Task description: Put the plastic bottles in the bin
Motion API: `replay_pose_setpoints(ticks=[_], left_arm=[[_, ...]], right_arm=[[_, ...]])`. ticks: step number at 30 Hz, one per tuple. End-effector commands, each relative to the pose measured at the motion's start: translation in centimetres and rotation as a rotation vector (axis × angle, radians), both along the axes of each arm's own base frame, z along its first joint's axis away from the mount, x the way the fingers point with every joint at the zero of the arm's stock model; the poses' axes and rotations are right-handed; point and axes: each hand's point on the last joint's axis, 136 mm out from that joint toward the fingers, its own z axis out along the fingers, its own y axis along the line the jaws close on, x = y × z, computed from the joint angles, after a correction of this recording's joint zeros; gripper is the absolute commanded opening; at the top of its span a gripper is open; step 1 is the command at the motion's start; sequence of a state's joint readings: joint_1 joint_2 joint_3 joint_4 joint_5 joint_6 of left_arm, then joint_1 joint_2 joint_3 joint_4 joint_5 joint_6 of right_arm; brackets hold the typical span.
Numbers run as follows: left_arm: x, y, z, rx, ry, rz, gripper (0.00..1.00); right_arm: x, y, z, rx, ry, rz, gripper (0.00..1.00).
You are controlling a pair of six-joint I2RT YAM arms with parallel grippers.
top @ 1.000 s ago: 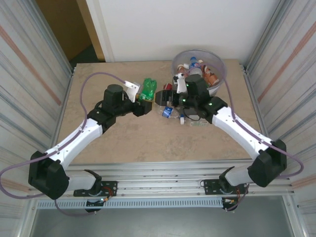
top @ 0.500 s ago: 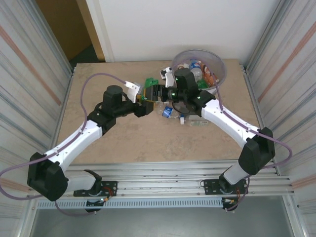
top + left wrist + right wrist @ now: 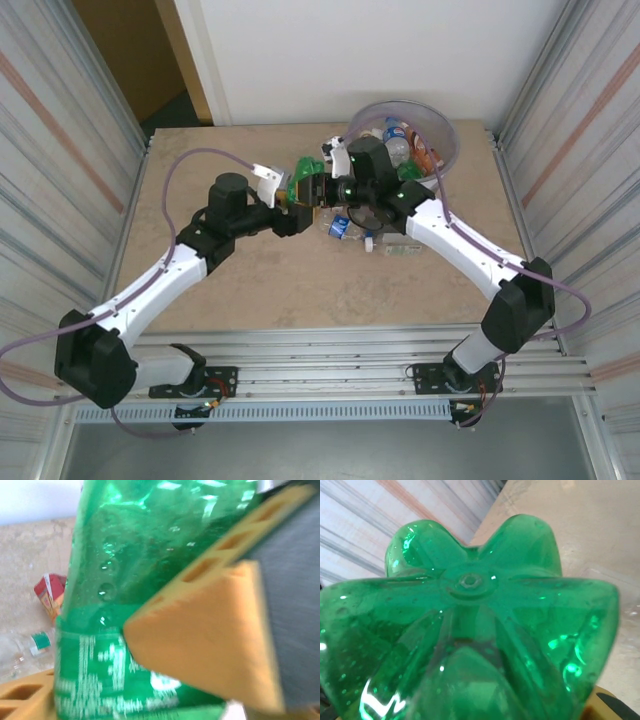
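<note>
I am reaching both arms in over the middle of the surface (image 3: pixel 260 285). My left fingers (image 3: pixel 298 193) and my right fingers (image 3: pixel 322 189) are meeting tip to tip at a green bottle (image 3: pixel 309 167), which is held in the air just left of the bin (image 3: pixel 447 135).

From my left wrist, the green bottle (image 3: pixel 135 555) is running up between my left pads. One orange pad (image 3: pixel 210 640) is lying across its right flank, in front of the printed label. The other pad (image 3: pixel 20 700) is showing at the lower left corner, right against the label's edge. These fingers are standing well apart with the bottle's width between them, but I cannot tell whether they are pressing on it or only flanking it.

From my right wrist, the bottle's lobed base (image 3: pixel 470 605) is facing straight at the camera. A sliver of orange pad (image 3: pixel 601 700) is showing at the lower right. I cannot tell whether my right fingers are clamping the bottle or standing apart.

The bin is standing at the far right corner, with several bottles (image 3: pixel 398 131) lying inside. More bottles are lying loose on the surface by my right arm: a blue-labelled bottle (image 3: pixel 340 226) and a clear bottle (image 3: pixel 388 246). Past the green bottle, a red-labelled item (image 3: pixel 49 592) and a clear bottle with a green label (image 3: pixel 31 645) are lying on the surface.
</note>
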State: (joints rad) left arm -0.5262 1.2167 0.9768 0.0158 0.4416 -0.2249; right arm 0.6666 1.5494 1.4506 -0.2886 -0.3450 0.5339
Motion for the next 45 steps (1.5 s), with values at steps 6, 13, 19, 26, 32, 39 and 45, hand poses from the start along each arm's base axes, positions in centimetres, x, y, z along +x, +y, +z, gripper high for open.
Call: replay_pose_setpoints(ticks=[6,13,19,26,32,39,45], left_arm=[[-3.0,2.2,6.6,-0.104,-0.21,0.028,0.99],[-2.9,4.4,5.2,-0.048,-0.222,0.142,0.99],[-2.1,5.4,3.5,-0.026,-0.174,0.219,0.99],[-1.5,6.0,2.1,-0.001,-0.112,0.268,0.99],[-1.2,5.8,0.9,0.003,-0.054,0.254,0.99],[-1.0,5.2,0.2,0.001,-0.027,0.233,0.99],[-0.8,5.0,-0.1,0.0,-0.019,0.23,0.99]], right_arm=[[0.5,-7.1,7.7,-0.084,-0.188,-0.173,0.35],[2.0,-17.2,12.0,-0.24,-0.215,-0.423,0.38],[4.4,-23.4,13.4,-0.333,-0.181,-0.561,0.38],[8.0,-25.6,10.6,-0.452,-0.056,-0.59,0.38],[10.2,-25.9,6.9,-0.532,0.048,-0.578,0.39],[10.7,-27.1,3.2,-0.597,0.175,-0.585,0.43],[11.8,-27.0,1.8,-0.612,0.194,-0.579,0.57]])
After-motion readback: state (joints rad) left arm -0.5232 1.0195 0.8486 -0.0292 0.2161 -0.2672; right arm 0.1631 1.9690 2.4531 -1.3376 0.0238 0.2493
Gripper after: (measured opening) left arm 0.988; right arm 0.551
